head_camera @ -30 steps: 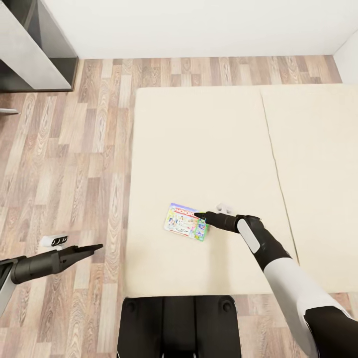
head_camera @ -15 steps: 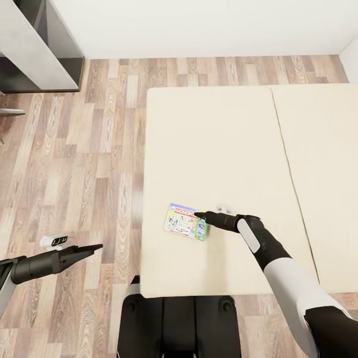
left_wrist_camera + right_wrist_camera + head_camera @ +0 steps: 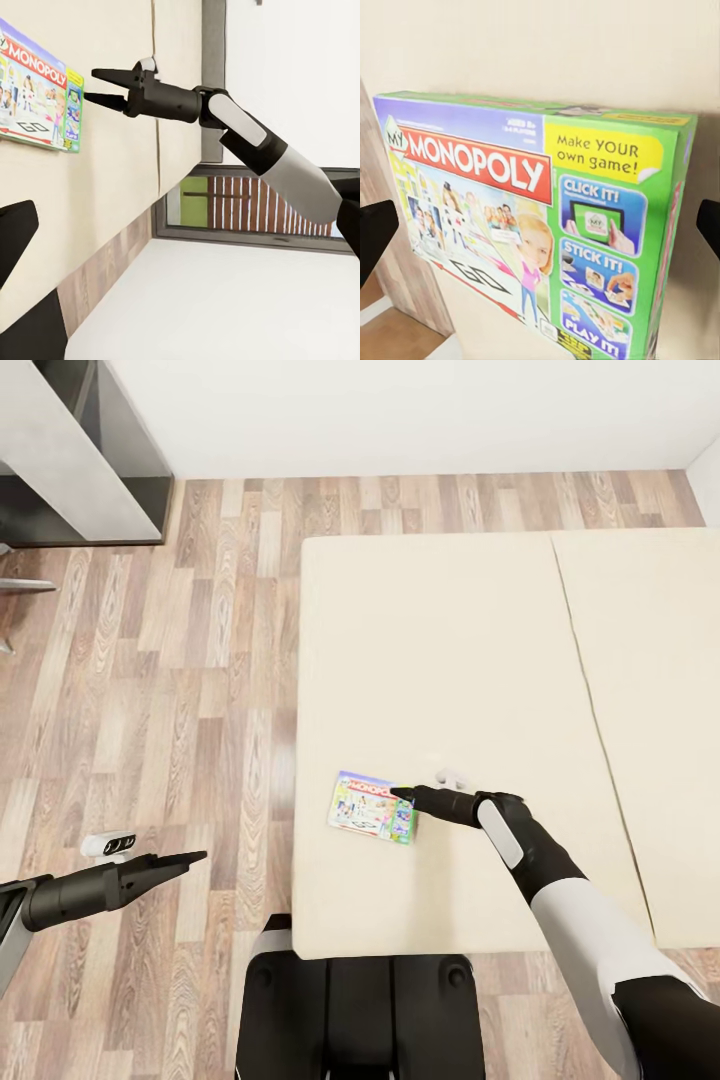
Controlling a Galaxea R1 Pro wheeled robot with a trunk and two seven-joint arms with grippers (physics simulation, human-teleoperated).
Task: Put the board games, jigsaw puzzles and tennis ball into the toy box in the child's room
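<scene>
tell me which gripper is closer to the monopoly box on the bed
The right gripper: its open fingers point at the Monopoly box at its right edge. The left gripper hangs over the floor, well off to the box's left.

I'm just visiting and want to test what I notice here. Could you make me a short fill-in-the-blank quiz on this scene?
1. The big red word on the board game reads ____.
2. The board game lies on the cream ____.
3. The right gripper points at the box with its jaws ____.
4. The left gripper hangs over the wooden ____.

Missing words: Monopoly; bed; open; floor
</scene>
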